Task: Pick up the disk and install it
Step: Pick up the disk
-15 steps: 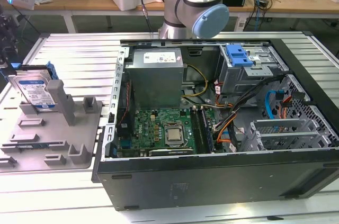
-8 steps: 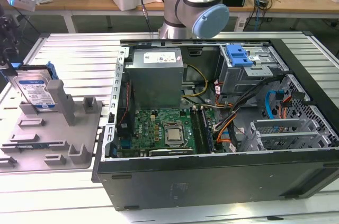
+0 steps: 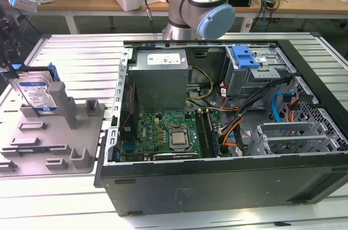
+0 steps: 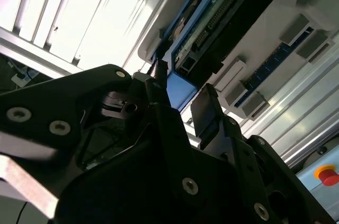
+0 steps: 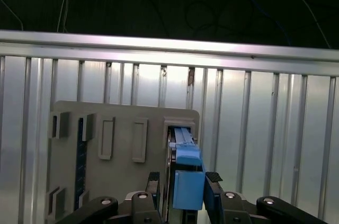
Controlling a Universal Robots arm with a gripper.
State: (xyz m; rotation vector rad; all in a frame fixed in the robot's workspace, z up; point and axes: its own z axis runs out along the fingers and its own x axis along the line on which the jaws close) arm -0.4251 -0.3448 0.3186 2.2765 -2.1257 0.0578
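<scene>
Gripper clenched, fingers straddling blue carrier frame of disk. Disk stands on edge in gray fixture plate.

Identify the disk by its silver body, white-and-blue label and blue carrier frame. Note the grey fixture plate, the ribbed silver tabletop, the black computer case, its green motherboard and the black gripper.
</scene>
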